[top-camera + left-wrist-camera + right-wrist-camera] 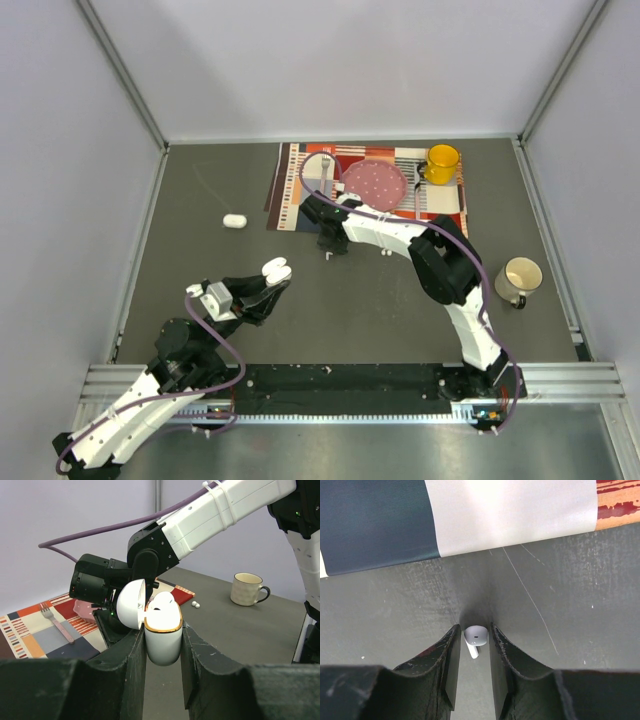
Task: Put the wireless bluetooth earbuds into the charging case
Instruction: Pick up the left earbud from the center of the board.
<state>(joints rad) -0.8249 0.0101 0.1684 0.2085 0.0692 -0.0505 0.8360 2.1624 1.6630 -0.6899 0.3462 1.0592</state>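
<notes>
My left gripper (163, 652) is shut on a white charging case (163, 640) with a gold rim, held upright above the table, lid (131, 604) swung open to the left. No earbud sits in its top. In the top view the case (275, 270) is left of centre. My right gripper (474, 630) is low on the grey table, its jaws a little apart around a stemmed white earbud (475, 636) that lies between the tips with small gaps each side. This earbud shows in the top view (328, 256). Another earbud (385, 252) lies to its right.
A patterned placemat (300, 190) at the back holds a pink plate (375, 184), a fork (56, 622) and a yellow mug (441, 163). A beige mug (520, 279) stands at the right. A second white case (234, 221) lies at the left. The placemat edge (470, 525) is just beyond the right fingers.
</notes>
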